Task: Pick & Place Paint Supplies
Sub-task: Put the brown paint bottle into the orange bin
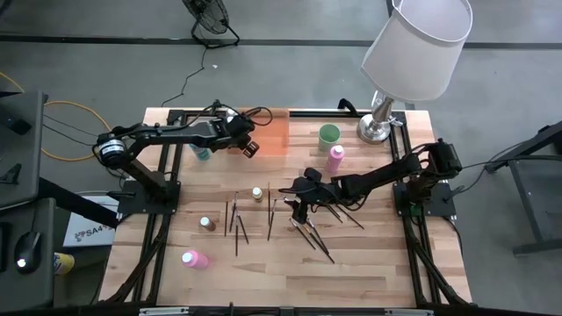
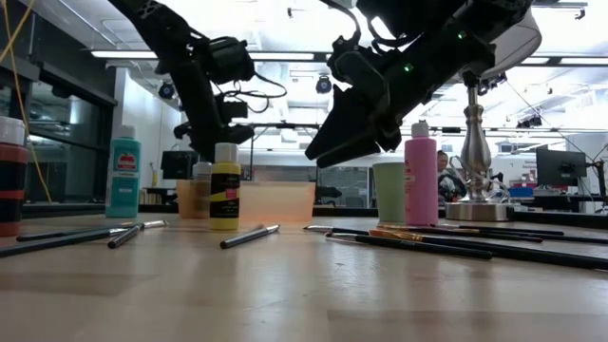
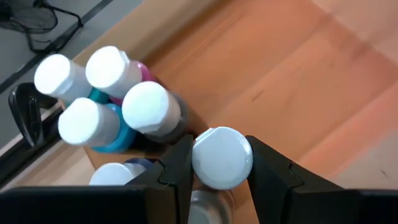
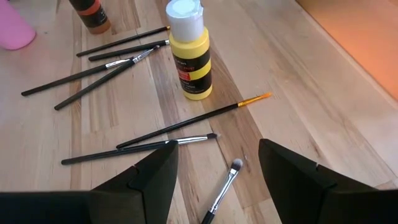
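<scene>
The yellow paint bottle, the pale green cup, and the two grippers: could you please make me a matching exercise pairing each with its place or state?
Things:
1. yellow paint bottle
2. pale green cup
3. left gripper
4. right gripper

Places or states:
A. shut on a white-capped bottle over the orange tray
B. open above loose paintbrushes
C. upright among paintbrushes at mid-table
D. beside the lamp base

Pairs: 1-C, 2-D, 3-A, 4-B

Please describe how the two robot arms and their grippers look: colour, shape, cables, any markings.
Both arms are black, built of slim jointed segments with loose black cables along them. The left arm has a round silver-ringed joint. Each gripper, left gripper and right gripper, has two dark, wedge-shaped fingers. No markings can be read.
</scene>
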Available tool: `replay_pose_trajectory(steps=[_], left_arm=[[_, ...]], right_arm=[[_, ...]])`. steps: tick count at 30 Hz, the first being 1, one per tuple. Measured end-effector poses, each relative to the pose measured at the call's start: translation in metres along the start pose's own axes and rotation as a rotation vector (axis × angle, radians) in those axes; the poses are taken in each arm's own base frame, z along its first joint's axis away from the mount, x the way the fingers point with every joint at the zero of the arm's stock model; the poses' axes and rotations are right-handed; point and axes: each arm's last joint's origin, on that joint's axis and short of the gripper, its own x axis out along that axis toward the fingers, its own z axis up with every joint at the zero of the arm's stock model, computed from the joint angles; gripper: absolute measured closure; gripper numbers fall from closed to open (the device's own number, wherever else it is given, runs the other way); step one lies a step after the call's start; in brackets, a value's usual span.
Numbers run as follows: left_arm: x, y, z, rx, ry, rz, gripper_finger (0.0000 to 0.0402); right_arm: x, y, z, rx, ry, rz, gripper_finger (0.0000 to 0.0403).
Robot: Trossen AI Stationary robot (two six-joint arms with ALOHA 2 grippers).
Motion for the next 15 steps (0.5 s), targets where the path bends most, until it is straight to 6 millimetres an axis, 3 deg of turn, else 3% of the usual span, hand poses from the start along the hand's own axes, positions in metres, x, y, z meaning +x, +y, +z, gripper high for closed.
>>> replay_pose_trajectory(steps=[11, 15], left_arm=[[0.0027, 0.0029, -0.0042, -0.026, 0.019, 0.010, 0.0288], [0.0027, 0.0027, -0.0047, -0.031, 0.023, 0.008, 0.0241]], right_arm=[[0.0000, 0.0001, 0.0003, 0.001, -0.003, 0.001, 0.0186], [0.0000, 0.0001, 0.0003, 0.005, -0.003, 0.001, 0.0186]])
